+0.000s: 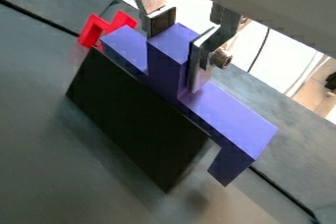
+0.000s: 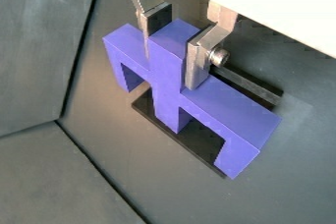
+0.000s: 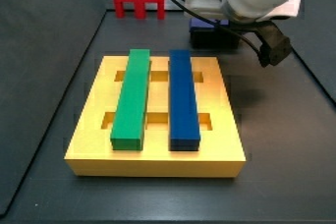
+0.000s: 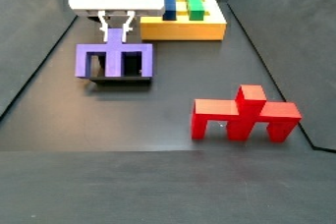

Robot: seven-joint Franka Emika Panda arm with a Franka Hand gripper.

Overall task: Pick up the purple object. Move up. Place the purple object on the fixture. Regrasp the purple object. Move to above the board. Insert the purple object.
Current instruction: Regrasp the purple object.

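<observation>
The purple object [image 1: 226, 120] [image 2: 226, 118] [image 4: 100, 59] stands upright across the black fixture [image 1: 129, 120] [image 4: 126, 81], one short arm pointing up. My gripper [image 1: 180, 56] [image 2: 171, 59] [image 4: 118, 24] stands over it, its silver fingers pressed on either side of that upright arm, shut on it. One end of the long bar overhangs the fixture. The yellow board [image 3: 92, 140] [image 4: 184, 31] lies beyond, apart from the fixture [image 3: 210, 39]. In that side view most of the purple object is in plain sight.
A green bar [image 3: 130, 95] and a dark blue bar [image 3: 184, 95] sit in the board's slots. A red legged piece [image 4: 245, 116] [image 3: 138, 2] [image 1: 100, 29] stands on the dark floor, away from the fixture. Walls edge the floor.
</observation>
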